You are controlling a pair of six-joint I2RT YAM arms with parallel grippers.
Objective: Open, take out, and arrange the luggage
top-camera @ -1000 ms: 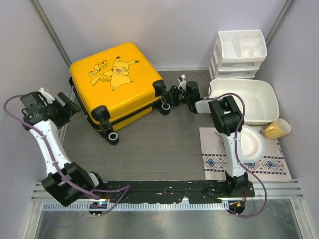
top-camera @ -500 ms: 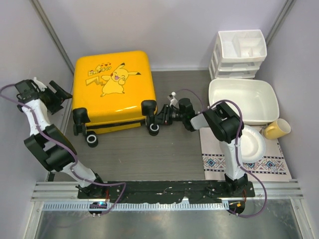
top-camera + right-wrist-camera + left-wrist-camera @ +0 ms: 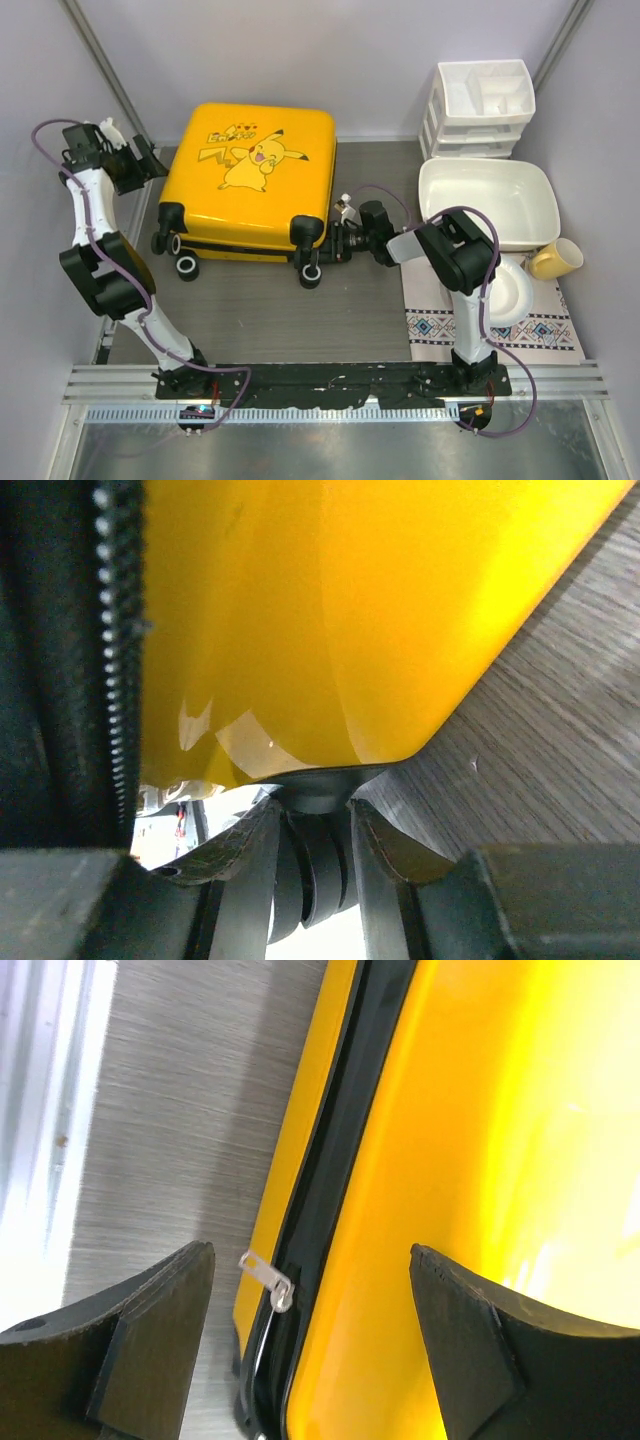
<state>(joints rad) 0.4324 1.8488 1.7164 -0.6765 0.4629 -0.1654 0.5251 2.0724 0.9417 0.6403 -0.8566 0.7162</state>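
Observation:
The luggage [image 3: 250, 175], a yellow hard-shell suitcase with a Pikachu print, lies flat at the back of the table, wheels toward me. My right gripper [image 3: 333, 245] is shut on the black wheel [image 3: 318, 875] at the case's near right corner, a finger [image 3: 245, 880] on each side of it. My left gripper [image 3: 150, 163] stands open at the case's far left edge. In the left wrist view its fingers [image 3: 150, 1345] straddle the black zipper band [image 3: 325, 1190] and the silver zipper pull [image 3: 266, 1278], touching neither. The yellow shell [image 3: 490, 1160] fills the right half of that view.
A white basin [image 3: 500, 205] sits at the right, with a white drawer organizer [image 3: 480, 105] behind it. A white bowl [image 3: 508, 290] and a yellow mug [image 3: 555, 260] rest by a patterned mat [image 3: 540, 330]. Walls close in on the left, back and right.
The suitcase has swung round and shifted right, its wheels now facing me. My right gripper came left and nearer, holding the wheel. My left gripper moved up to the far left edge.

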